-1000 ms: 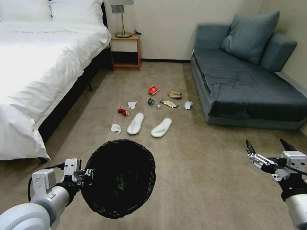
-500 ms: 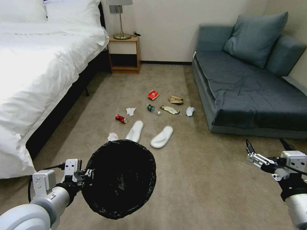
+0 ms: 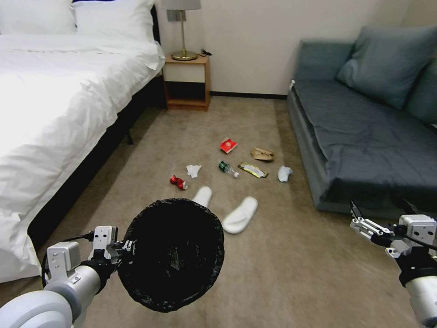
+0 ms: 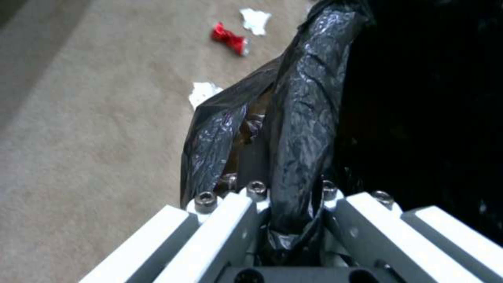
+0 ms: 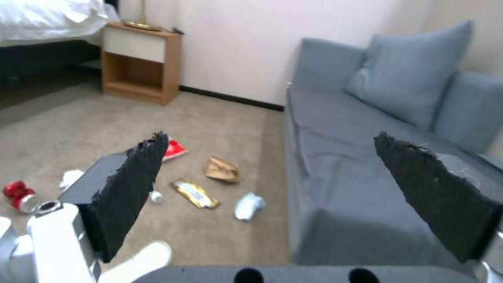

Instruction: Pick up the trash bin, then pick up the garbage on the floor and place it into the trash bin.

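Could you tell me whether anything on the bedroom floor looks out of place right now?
Yes: litter lies scattered on the carpet between bed and sofa: a crushed red can, crumpled tissues, a red packet, a gold wrapper and a brown paper bag. The left gripper holds the trash bin by its rim.

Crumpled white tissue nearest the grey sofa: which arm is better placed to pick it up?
Right, probably. The right claw is open and empty on the sofa side, where the crumpled white tissue lies. The left claw is shut on the black-bagged round trash bin.
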`<state>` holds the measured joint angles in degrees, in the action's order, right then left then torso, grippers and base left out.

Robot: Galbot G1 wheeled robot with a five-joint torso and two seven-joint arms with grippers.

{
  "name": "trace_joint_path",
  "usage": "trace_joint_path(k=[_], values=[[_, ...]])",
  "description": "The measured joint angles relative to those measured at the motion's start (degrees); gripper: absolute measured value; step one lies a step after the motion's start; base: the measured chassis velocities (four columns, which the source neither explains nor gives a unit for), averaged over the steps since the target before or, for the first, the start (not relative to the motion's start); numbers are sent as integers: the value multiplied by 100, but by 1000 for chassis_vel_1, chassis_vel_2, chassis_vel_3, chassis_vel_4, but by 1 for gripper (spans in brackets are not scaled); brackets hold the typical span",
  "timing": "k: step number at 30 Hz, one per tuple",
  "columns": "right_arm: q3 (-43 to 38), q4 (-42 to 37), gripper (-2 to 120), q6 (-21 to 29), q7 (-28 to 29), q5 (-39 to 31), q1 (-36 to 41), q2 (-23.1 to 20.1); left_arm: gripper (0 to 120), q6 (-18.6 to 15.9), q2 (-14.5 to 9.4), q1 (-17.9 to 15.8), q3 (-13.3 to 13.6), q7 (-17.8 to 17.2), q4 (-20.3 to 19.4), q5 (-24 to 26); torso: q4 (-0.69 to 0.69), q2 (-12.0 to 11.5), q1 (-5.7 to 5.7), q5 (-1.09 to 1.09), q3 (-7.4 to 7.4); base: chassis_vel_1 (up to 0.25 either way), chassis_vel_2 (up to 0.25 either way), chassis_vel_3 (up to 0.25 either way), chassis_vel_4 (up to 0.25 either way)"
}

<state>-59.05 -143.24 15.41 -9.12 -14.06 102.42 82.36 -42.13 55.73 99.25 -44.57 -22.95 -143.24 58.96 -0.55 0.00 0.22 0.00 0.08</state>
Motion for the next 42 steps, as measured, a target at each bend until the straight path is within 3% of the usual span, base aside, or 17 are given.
trace_joint_path(k=[26, 38, 42], values=[[8, 0, 100, -17, 4, 0, 17, -29, 1, 0, 74, -67, -2, 177, 0, -206, 2, 0, -1, 0, 0, -87, 264, 258, -91], [105, 0, 100, 111, 208, -42, 37, -44, 1, 0, 120, -196, -71, 150, 0, -140, -1, 0, 2, 0, 2, -134, 125, 136, -140], [170, 143, 100, 277, 369, -311, -8, -176, 1, 0, -7, -372, -153, 49, 0, 111, 0, 0, 0, -1, 0, 0, 0, 0, 0]])
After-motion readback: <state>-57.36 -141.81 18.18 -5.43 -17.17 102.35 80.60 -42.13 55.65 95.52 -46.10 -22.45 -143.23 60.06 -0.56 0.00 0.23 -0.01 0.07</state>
